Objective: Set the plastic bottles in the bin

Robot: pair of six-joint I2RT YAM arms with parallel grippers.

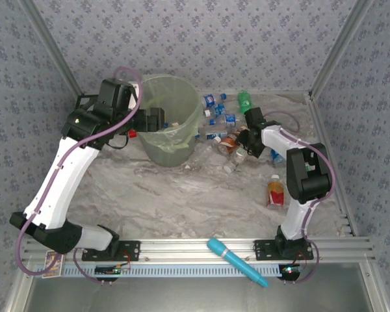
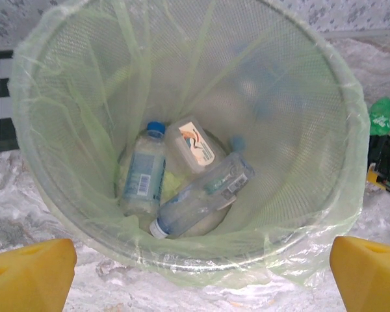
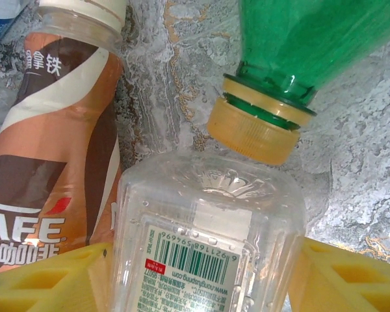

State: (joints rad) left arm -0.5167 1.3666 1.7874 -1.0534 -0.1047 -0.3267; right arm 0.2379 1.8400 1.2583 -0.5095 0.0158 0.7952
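The bin (image 1: 171, 120), pale green with a liner bag, stands at the back left. My left gripper (image 1: 157, 120) hovers open at its rim; its yellow fingertips (image 2: 26, 276) frame the bin (image 2: 312, 97) from above. Three plastic bottles lie inside: a blue-capped one (image 2: 143, 175), a white-capped one (image 2: 198, 201) and an orange-labelled one (image 2: 195, 146). My right gripper (image 1: 244, 142) is down in the bottle pile (image 1: 221, 123). It (image 3: 198, 279) is part open around a clear bottle (image 3: 208, 227), with a yellow finger at each side.
A green bottle (image 3: 312, 39) with a yellow cap (image 3: 257, 130) and a brown coffee bottle (image 3: 52, 143) lie right beside the clear one. A red-labelled bottle (image 1: 275, 193) lies alone at the right. A cyan stick (image 1: 237, 261) rests on the front rail. A small red block (image 1: 132, 134) sits left of the bin.
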